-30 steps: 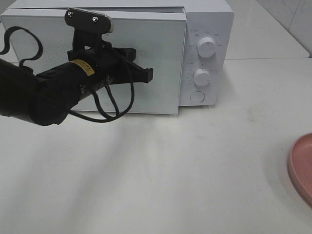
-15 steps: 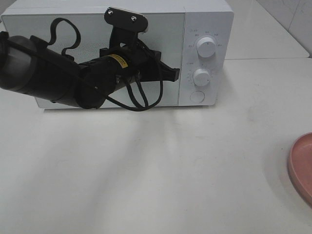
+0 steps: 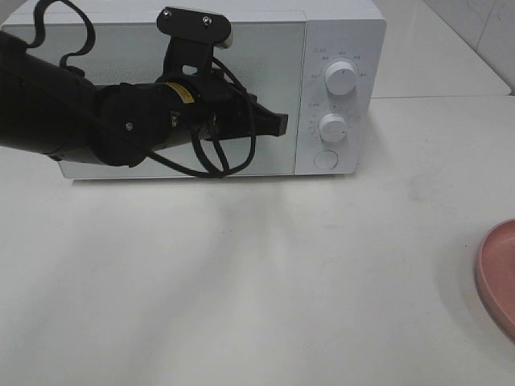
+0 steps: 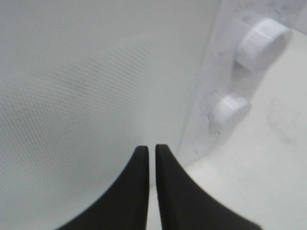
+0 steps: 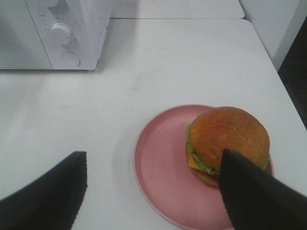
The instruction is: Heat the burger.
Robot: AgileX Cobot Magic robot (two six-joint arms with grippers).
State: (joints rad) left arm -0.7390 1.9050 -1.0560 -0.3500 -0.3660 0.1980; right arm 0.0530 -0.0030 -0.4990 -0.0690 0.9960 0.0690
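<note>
Shut microwave door [image 3: 161,88] behind left arm [image 3: 72,112]; open tabletop [image 3: 265,273] in front.

The microwave [image 3: 241,88] is standing on the tabletop [image 3: 265,281] toward twelve o'clock in the high view, its door [image 3: 153,88] lying flush with its front. Two knobs [image 3: 340,79] are sitting one above the other on the panel at the door's three o'clock side, with a round button [image 3: 324,159] below them. The left pincer [image 3: 280,124] is hanging in front of the door, near its three o'clock edge. The plate [image 3: 495,277] is lying at four o'clock, cut by the edge. The burger [image 5: 228,143] is sitting on the plate, off-centre, partly behind the right pincer's [image 5: 153,189] right-hand finger in the wrist view.
</note>
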